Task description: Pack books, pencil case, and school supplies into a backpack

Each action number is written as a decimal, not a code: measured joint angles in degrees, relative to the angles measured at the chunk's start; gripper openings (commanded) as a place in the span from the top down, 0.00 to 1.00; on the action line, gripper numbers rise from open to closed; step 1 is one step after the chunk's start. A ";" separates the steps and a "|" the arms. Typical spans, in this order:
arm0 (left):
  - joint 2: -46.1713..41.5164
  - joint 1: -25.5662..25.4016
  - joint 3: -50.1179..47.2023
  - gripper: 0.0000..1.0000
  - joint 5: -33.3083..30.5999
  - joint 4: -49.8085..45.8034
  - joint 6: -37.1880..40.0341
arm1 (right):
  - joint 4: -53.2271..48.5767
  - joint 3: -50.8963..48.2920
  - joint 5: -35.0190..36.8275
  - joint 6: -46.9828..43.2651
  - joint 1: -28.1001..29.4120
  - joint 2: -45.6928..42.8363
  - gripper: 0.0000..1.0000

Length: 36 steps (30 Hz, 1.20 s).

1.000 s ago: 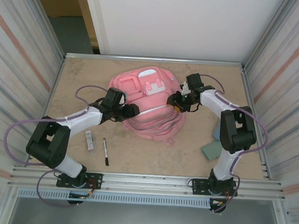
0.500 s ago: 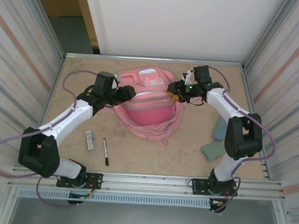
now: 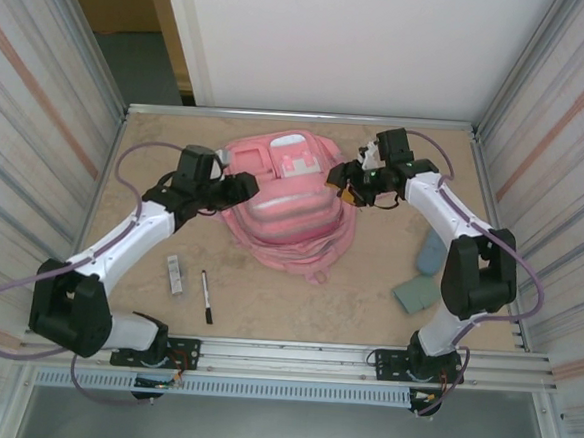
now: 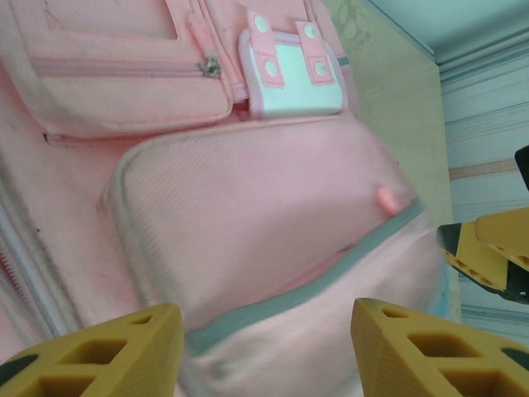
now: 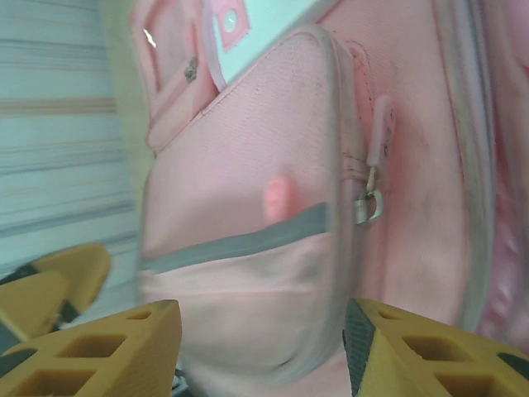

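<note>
Left gripper [image 3: 242,186] sits at the left edge of the backpack [image 3: 290,217] and the right gripper [image 3: 346,182] at its upper right edge. Each has its fingers apart with nothing in the gap, the pink fabric lying beyond the fingertips. A moment ago the 2 arms held the bag raised and apparently gaping; now it no longer gapes but still bulges up. The pen [image 3: 206,296], whitish bar [image 3: 175,273], pencil case [image 3: 431,254] and grey-green piece [image 3: 412,293] lie outside it, so packing probably needs the bag reopened
</note>
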 measured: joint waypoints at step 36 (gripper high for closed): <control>-21.38 -8.26 -12.20 0.42 -3.04 -13.40 5.25 | -14.88 -22.64 38.18 -9.07 -28.26 -12.52 0.09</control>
